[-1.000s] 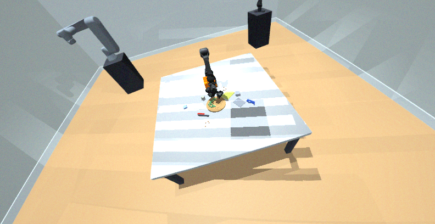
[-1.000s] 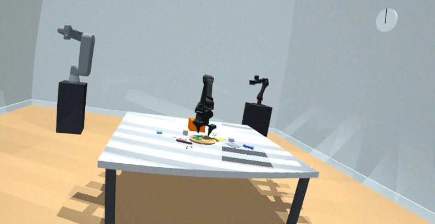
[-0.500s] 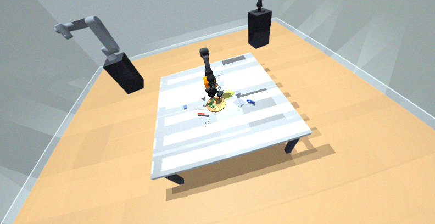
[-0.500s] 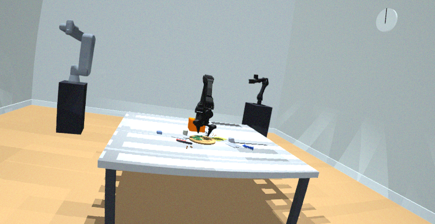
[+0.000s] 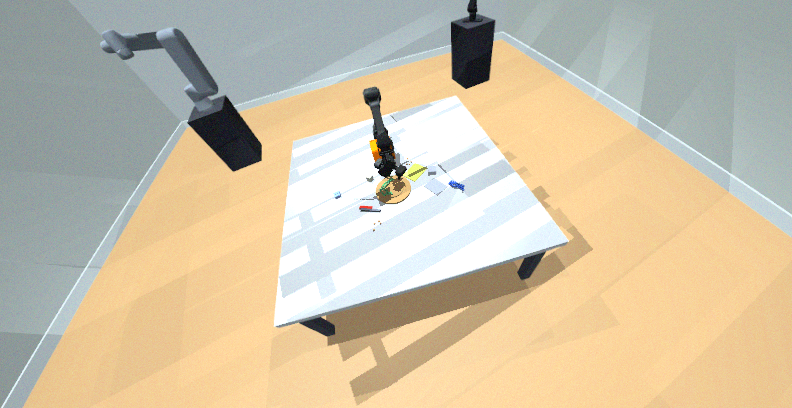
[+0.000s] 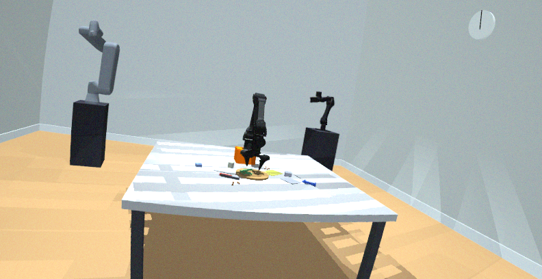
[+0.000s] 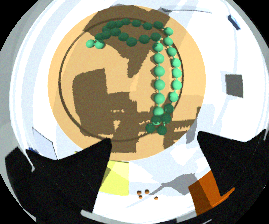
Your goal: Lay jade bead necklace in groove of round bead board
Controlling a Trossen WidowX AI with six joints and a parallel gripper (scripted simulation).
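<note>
The round wooden bead board (image 5: 394,200) (image 6: 258,178) (image 7: 195,80) lies flat on the table with a thin circular groove (image 7: 60,80). The jade bead necklace (image 5: 386,186) (image 6: 246,171) (image 7: 159,71) lies on it as a narrow, bent double strand. In the wrist view it runs along the top of the circle and down the right side. Its outer row is near the groove, its inner row inside the circle, and several beads bunch at lower right. The left and bottom groove holds no beads. My gripper (image 5: 392,176) (image 6: 253,167) (image 7: 155,137) is open and empty above the board's arm-side edge.
An orange block (image 5: 374,149) (image 6: 239,155) (image 7: 205,192) stands by the arm. A yellow sheet (image 6: 274,172) (image 7: 116,185) and a grey cube (image 5: 369,178) (image 6: 230,165) are near the board. A red-and-dark pen-like object (image 5: 366,207) (image 6: 227,176) and a blue object (image 5: 456,185) (image 6: 308,182) lie on opposite sides.
</note>
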